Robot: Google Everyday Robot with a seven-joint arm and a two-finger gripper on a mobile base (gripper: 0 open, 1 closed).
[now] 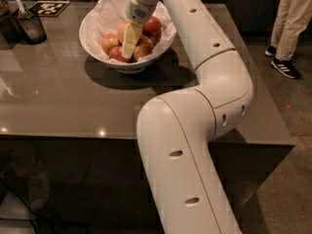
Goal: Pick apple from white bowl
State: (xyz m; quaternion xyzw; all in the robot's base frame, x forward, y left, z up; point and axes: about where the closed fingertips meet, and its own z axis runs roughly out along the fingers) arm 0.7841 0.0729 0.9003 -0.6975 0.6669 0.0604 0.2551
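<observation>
The white bowl [95, 45], lined with crumpled white paper, stands at the back middle of the grey table [63, 101]. It holds several apples. The orange-red apple [120, 31] shows only partly, just behind the gripper. A darker red apple [152, 27] lies to its right and a smaller yellowish apple [109, 43] to its left. My gripper [129, 45] reaches down from above into the bowl, among the apples and against the orange-red one.
A dark container with a utensil [30, 26] stands at the table's back left, next to a black-and-white marker tag [48, 7]. A person's legs [292, 28] stand on the floor at the right. My white arm [195, 130] rises past the table's front edge.
</observation>
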